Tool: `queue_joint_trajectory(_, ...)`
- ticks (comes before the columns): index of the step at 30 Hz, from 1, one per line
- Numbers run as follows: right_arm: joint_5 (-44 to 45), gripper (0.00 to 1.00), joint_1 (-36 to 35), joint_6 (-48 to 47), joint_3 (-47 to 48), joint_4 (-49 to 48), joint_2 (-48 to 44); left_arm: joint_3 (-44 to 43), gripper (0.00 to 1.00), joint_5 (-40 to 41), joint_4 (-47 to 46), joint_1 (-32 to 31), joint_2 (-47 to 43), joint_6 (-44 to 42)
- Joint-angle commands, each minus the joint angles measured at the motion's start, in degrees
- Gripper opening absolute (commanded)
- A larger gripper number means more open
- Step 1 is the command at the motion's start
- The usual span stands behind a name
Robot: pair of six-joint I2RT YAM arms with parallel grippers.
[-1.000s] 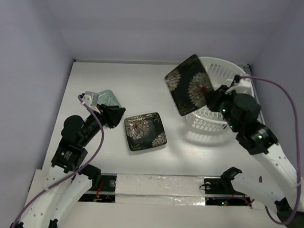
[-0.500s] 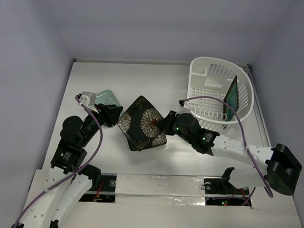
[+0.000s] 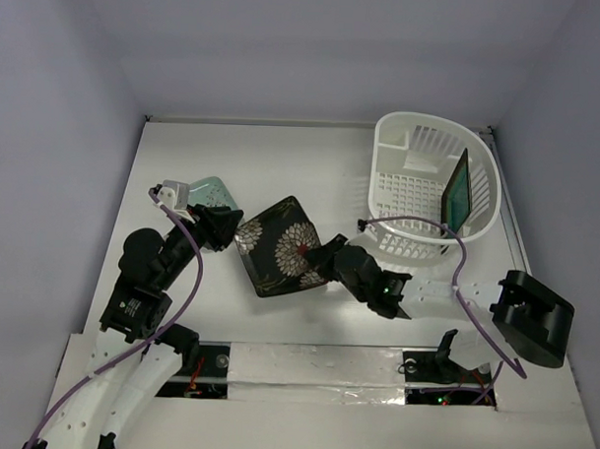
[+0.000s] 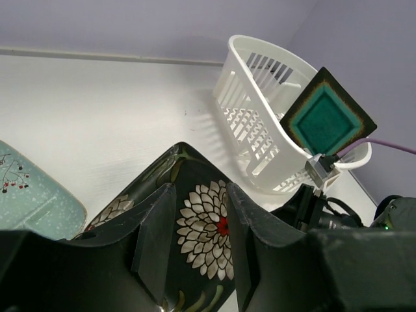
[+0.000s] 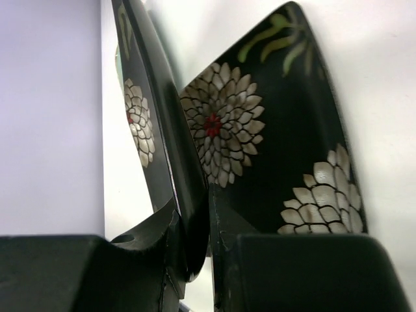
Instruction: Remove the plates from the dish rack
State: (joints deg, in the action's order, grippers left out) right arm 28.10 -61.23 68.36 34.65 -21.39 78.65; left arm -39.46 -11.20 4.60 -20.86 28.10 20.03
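My right gripper (image 3: 321, 257) is shut on the rim of a dark flower-pattern plate (image 3: 278, 241) and holds it tilted, low over a second dark flower plate lying on the table. The right wrist view shows my right gripper (image 5: 208, 195) pinching the held plate's edge (image 5: 164, 130), with the lying plate (image 5: 279, 149) beside it. My left gripper (image 3: 224, 228) is open and empty just left of these plates; in its own view my left gripper (image 4: 198, 237) frames the flower plate (image 4: 209, 224). A pale mint plate (image 3: 211, 194) lies behind it. A teal-centred plate (image 3: 459, 191) stands upright in the white dish rack (image 3: 421, 140).
The rack stands at the back right near the wall and also shows in the left wrist view (image 4: 257, 123), with the teal plate (image 4: 328, 117) at its right side. The mint plate (image 4: 29, 195) lies at the left. A purple cable (image 3: 418, 224) loops over the right arm.
My right arm has carried the dark flower plate from above the rack down and left to the table's middle, over the lying plate, and tilted it flatter. The left arm has not moved.
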Motion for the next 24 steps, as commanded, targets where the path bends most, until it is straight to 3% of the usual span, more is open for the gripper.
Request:
queue_joint_trajectory(1, 5.74, 0.0, -1.08, 6.61, 1.38, -14.74, -1.84, -2.2, 0.34, -1.1, -2.05, 0.3, 0.03, -0.08)
queue_joint_trajectory(20, 5.48, 0.06, -1.61, 12.77, -1.34, -12.8, 3.79, -2.02, 0.34, -1.63, -2.23, 0.3, 0.03, 0.01)
queue_joint_trajectory(23, 5.3, 0.14, -2.14, 12.42, -1.17, -11.76, 4.23, -2.02, 0.34, -1.63, -2.23, 0.3, 0.03, 0.01)
queue_joint_trajectory(24, 5.04, 0.24, -2.14, 12.33, -0.99, -11.31, 4.4, -2.02, 0.34, -1.63, -2.23, 0.3, -0.15, 0.01)
